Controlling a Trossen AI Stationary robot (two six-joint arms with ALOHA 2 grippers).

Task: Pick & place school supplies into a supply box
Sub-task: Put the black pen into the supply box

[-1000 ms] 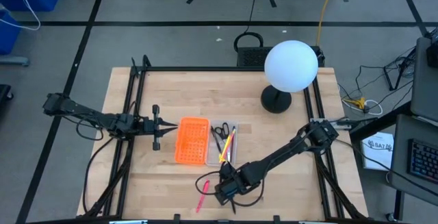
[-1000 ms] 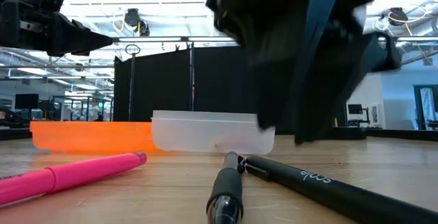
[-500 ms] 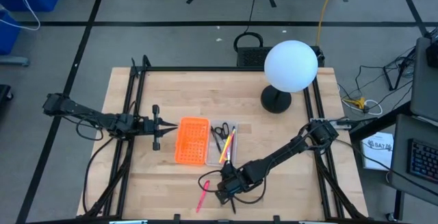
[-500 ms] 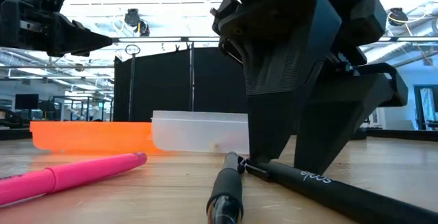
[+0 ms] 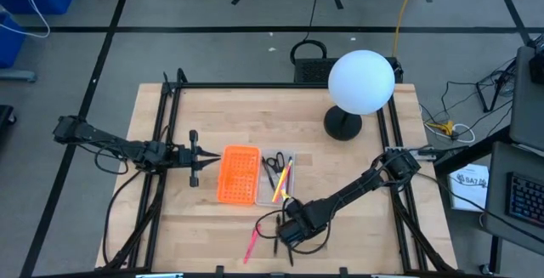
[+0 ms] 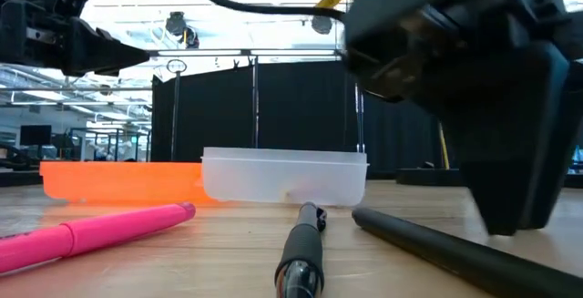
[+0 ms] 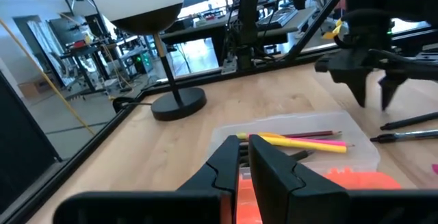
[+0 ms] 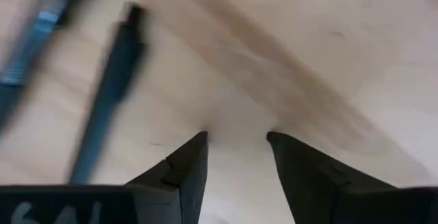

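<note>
Right hand [image 5: 291, 229] sits low over the near edge of the bench [image 5: 357, 167], fingers apart with bare wood showing between them in the right wrist view — nothing held.

Key relation: two black pens lie loose on the bench right by this hand. In the low view the ribbed-grip pen [image 6: 301, 254] points almost straight away from the camera toward the supply box [image 6: 283, 177], and the plain black pen [image 6: 446, 251] runs diagonally, its far tip close under the hand. From above, they show only as thin dark lines just to the left of and nearer than the hand; the exact gap cannot be told. In the right wrist view one dark pen [image 8: 106, 90] lies off to the side of the finger gap, not between the fingers, so my reading is that the hand must shift sideways and line up across the pen's long axis before closing.

Pink pen [image 5: 252, 241] lies further left, long axis near-to-far.

Supply box holds the scissors [image 5: 272, 169] and yellow and pink sticks, with the orange tray [image 5: 237, 174] touching its left side.

Left hand [image 5: 195, 156] — parked left of the orange tray, fingers nearly together, empty. Right arm is clearly nearer.
</note>
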